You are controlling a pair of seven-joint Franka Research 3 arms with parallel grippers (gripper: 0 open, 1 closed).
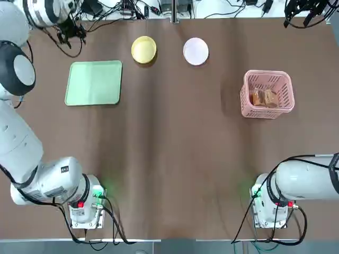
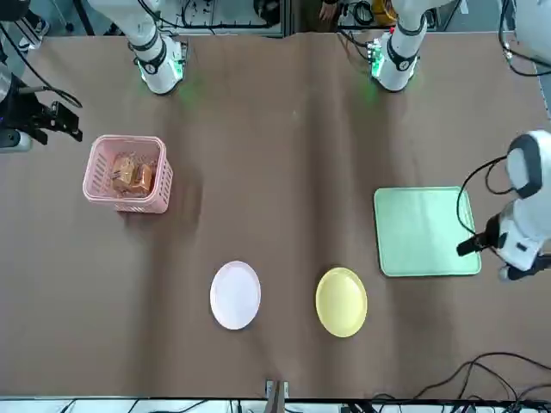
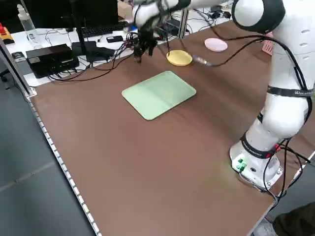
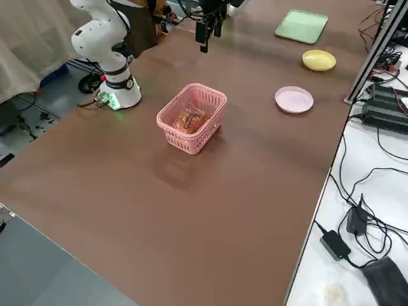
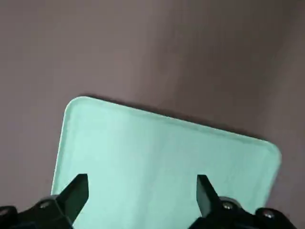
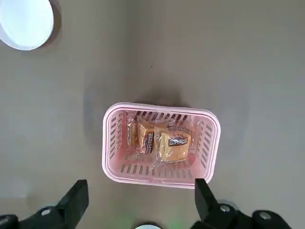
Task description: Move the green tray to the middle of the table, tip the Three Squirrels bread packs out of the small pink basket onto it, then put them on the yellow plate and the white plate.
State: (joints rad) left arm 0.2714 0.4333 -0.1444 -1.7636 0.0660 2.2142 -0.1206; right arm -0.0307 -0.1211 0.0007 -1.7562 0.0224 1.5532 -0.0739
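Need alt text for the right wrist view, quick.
Seen from above, the small pink basket sits on the brown table, holding Three Squirrels bread packs. The open right gripper hangs over its near edge; the white plate lies apart in a corner.

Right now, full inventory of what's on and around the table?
Flat pale mint-green rectangular tray: 1, green, table's left side, empty.
Small round shiny yellow plate: 1, yellow, far edge, right of the tray.
Small round flat white plate: 1, white-pink, beside the yellow plate.
Pale pink slotted plastic basket: 1, pink, table's right side, upright.
Clear packs of golden-brown bread: at least 2, inside the basket.
Dark brown table: 1.
Cables and electronics: black, beyond the table's edges.
Left gripper: open, above the tray.
Right gripper: open, above the basket.
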